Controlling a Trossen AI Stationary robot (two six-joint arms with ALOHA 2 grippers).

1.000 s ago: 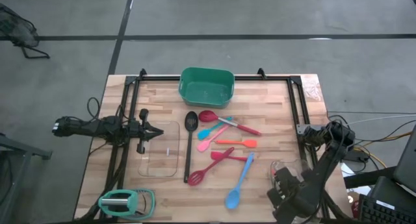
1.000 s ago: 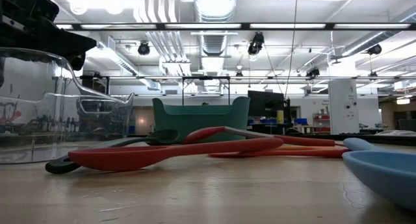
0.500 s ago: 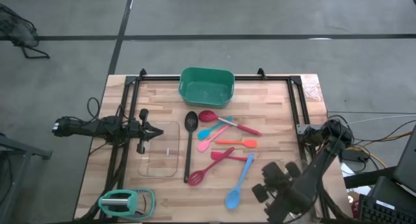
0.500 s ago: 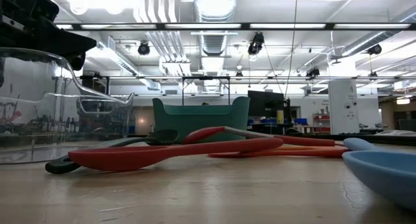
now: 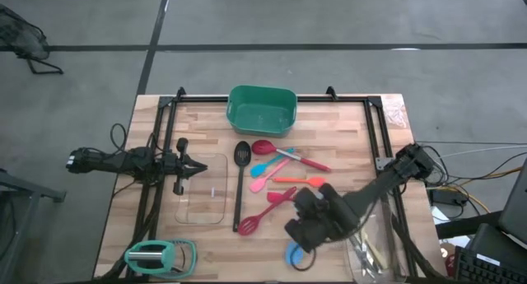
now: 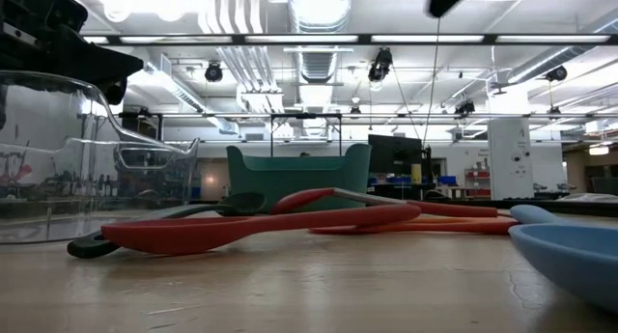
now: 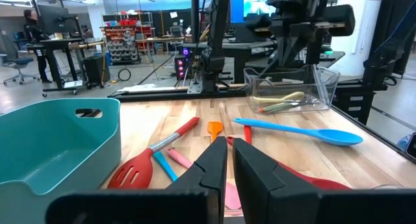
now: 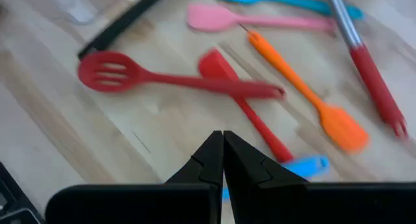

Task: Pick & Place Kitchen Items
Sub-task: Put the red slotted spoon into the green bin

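Several slim utensils lie flat mid-table: a black slotted spoon point(image 5: 240, 185), a red slotted spoon point(image 8: 104, 71), a red spatula point(image 8: 242, 102), an orange spatula point(image 8: 312, 97), a pink spatula point(image 8: 221, 17) and a blue spoon point(image 7: 299, 130). My right gripper point(image 8: 223, 151) is shut and empty. It hovers above the red spatula and the blue spoon's handle point(image 8: 305, 165), at about point(image 5: 306, 226) in the high view. My left gripper point(image 7: 229, 164) is shut and empty. It waits at the table's left over a clear glass tray point(image 5: 202, 193).
A green tub point(image 5: 262, 109) stands at the far edge. A second clear glass tray point(image 5: 375, 235) holding utensils sits at the near right. A teal tool point(image 5: 160, 256) lies at the near left corner. A black frame point(image 5: 165, 136) borders the table.
My right gripper has swung from the table's near right corner toward the left, and now stands over the utensils by the blue spoon. This has uncovered the right glass tray.
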